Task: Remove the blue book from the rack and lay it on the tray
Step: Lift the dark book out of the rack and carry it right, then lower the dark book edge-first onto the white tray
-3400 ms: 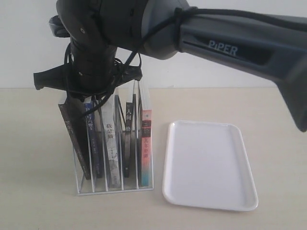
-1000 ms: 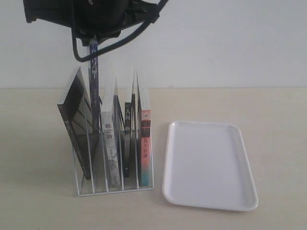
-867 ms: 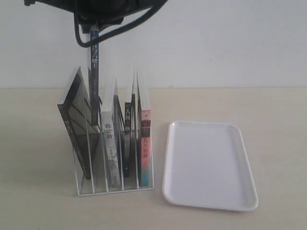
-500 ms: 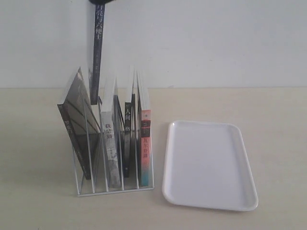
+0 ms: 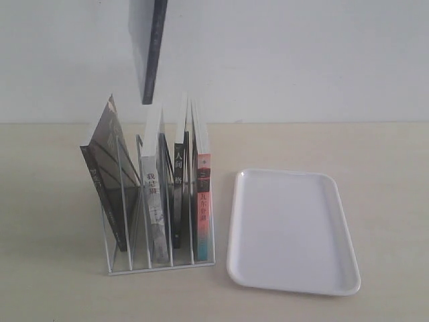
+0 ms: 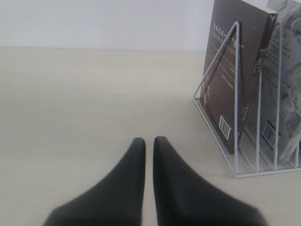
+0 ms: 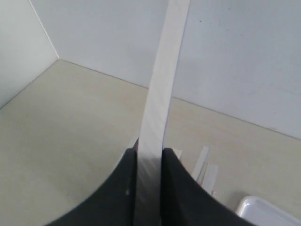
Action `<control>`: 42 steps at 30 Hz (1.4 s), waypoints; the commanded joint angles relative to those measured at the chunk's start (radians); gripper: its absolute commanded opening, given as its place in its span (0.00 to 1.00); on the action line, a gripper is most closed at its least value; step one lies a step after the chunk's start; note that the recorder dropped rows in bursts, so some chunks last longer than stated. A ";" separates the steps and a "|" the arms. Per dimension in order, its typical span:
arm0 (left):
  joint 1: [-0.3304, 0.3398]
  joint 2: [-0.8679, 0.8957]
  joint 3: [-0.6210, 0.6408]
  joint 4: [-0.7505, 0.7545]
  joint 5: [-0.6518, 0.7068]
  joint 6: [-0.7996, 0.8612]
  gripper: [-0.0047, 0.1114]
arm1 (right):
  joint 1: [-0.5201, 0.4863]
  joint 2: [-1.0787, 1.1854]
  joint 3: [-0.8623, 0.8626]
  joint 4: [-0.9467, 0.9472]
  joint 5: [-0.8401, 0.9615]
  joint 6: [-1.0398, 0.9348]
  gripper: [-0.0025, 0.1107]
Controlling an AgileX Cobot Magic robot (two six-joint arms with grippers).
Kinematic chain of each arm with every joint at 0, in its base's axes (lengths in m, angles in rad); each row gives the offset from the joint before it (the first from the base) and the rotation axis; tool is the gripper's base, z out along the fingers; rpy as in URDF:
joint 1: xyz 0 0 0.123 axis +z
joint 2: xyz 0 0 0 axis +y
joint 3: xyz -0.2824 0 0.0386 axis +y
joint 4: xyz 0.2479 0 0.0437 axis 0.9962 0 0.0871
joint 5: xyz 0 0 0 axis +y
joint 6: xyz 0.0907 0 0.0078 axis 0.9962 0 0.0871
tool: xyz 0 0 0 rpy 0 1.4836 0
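we judge the pull-out done: the blue book [image 5: 151,50] hangs upright at twelve o'clock of the rack [image 5: 161,263], and its lower edge seems clear of the wires. our right pincer [image 7: 149,160] is clamped on its page edge. the left pincer [image 6: 149,146] is closed on nothing, low over the worktop [image 6: 70,94]. next we'd carry the book toward three o'clock, over the tray [image 5: 291,231], turn it flat and lower it.

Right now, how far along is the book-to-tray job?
Done: the blue book hangs clear above the rack, out of its slot. In hand: the right gripper is clamped on its page edge. Remaining: carry it across and lay it flat on the tray, which holds nothing yet.
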 commanded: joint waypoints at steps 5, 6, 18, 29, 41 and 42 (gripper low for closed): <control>0.004 -0.004 0.004 0.003 0.000 -0.009 0.09 | -0.003 -0.111 -0.002 -0.194 0.135 -0.054 0.02; 0.004 -0.004 0.004 0.003 0.000 -0.009 0.09 | -0.003 -0.117 -0.002 -0.202 0.148 -0.064 0.02; 0.004 -0.004 0.004 0.003 0.000 -0.009 0.09 | -0.003 -0.178 -0.002 -0.297 0.203 -0.242 0.02; 0.004 -0.004 0.004 0.003 0.000 -0.009 0.09 | -0.003 -0.201 -0.002 -0.278 0.203 -0.363 0.02; 0.004 -0.004 0.004 0.003 0.000 -0.009 0.09 | -0.129 -0.276 0.285 -0.263 0.203 -0.504 0.02; 0.004 -0.004 0.004 0.003 0.000 -0.009 0.09 | -0.151 -0.292 0.320 -0.247 0.203 -0.520 0.02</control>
